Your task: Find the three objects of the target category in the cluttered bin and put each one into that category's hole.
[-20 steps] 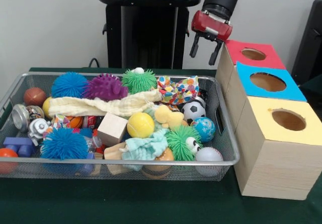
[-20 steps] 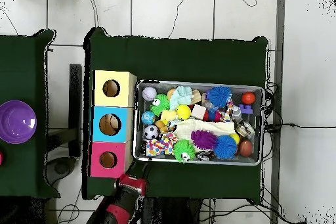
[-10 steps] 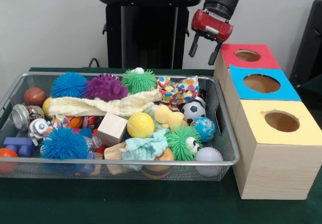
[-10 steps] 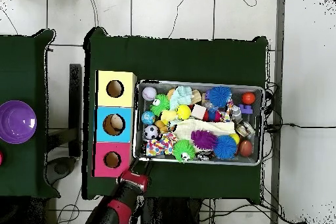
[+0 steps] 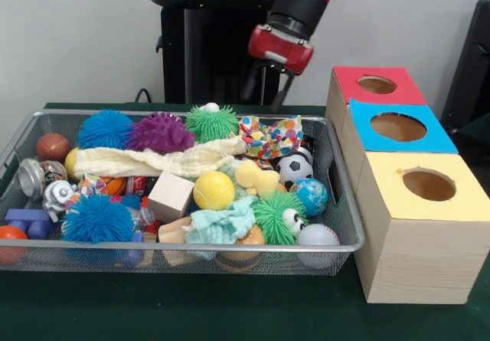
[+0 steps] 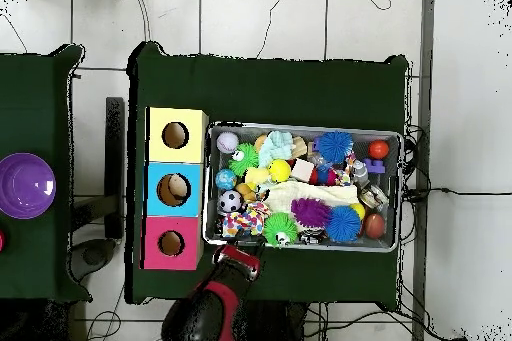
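While the gripper (image 5: 264, 88) hangs above the wire bin's (image 5: 337, 245) far rim, its fingers are spread wide against the dark pedestal, so it is open and holding nothing. Along the bin's right edge lie a soccer ball (image 5: 294, 168), a globe-patterned ball (image 5: 311, 195) and a white baseball (image 5: 317, 238). Beside that edge stand the red box (image 5: 377, 86), blue box (image 5: 398, 128) and yellow box (image 5: 427, 185), each with a round hole.

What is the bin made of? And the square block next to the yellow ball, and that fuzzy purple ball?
The grey bin looks like metal wire mesh: toys show through its see-through sides. The pale square block seems to be bare wood, matt and plain. The spiky purple ball looks like soft rubber, covered in floppy spikes.
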